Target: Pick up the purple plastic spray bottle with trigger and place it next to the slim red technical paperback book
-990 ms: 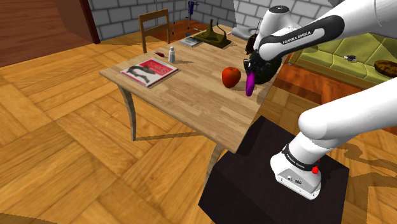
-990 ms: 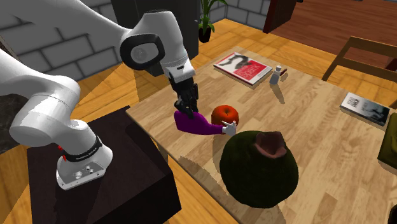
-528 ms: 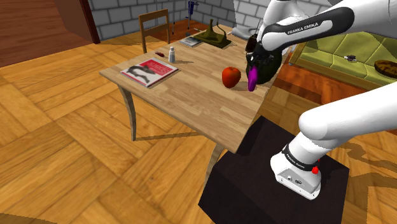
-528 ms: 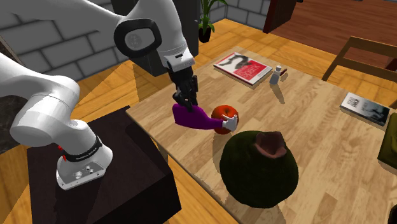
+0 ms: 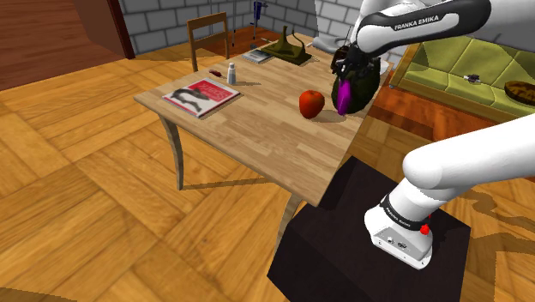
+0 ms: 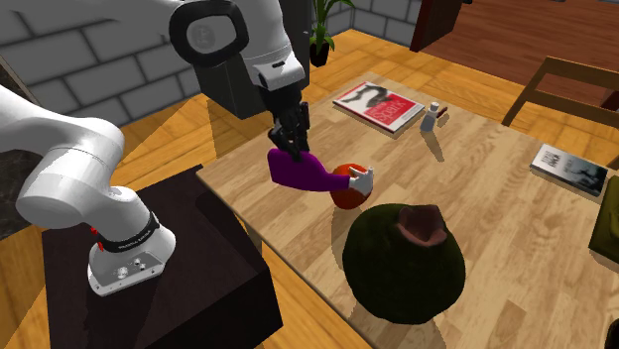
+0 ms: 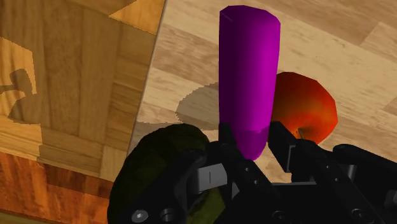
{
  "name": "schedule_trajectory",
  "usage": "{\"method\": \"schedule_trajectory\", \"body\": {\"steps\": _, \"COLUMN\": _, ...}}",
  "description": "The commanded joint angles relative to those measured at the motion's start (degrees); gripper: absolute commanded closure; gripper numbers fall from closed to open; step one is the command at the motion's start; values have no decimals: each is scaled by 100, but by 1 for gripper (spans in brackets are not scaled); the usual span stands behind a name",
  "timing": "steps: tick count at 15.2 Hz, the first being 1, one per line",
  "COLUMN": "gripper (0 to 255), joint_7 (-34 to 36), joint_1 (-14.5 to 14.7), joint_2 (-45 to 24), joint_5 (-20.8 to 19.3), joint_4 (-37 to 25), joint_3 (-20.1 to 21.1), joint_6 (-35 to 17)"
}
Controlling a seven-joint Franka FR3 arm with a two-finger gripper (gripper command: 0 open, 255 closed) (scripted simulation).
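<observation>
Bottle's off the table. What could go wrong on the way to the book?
The fingers clasp the purple spray bottle near one end, so it may swivel or slip. Its white trigger head hangs close over the apple and may knock it. A small shaker stands by the red book; setting down there may tip it.

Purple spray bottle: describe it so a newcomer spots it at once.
Over the wooden table, near the stand, find the black hand. It clasps the spray bottle beside a red apple: the only purple thing, white trigger head.
</observation>
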State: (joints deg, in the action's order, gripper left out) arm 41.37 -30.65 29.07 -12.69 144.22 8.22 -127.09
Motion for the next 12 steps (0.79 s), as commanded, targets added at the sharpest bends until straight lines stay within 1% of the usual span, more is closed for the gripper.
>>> {"method": "schedule_trajectory", "body": {"steps": 1, "gripper": 255, "joint_7": -55, "joint_1": 18, "joint_2": 70, "joint_5": 37, "joint_4": -133, "joint_3": -12, "joint_6": 199}}
{"method": "schedule_trajectory", "body": {"steps": 12, "gripper": 255, "joint_7": -273, "joint_1": 49, "joint_2": 203, "joint_5": 142, "joint_4": -871, "joint_3": -51, "joint_6": 1052}}
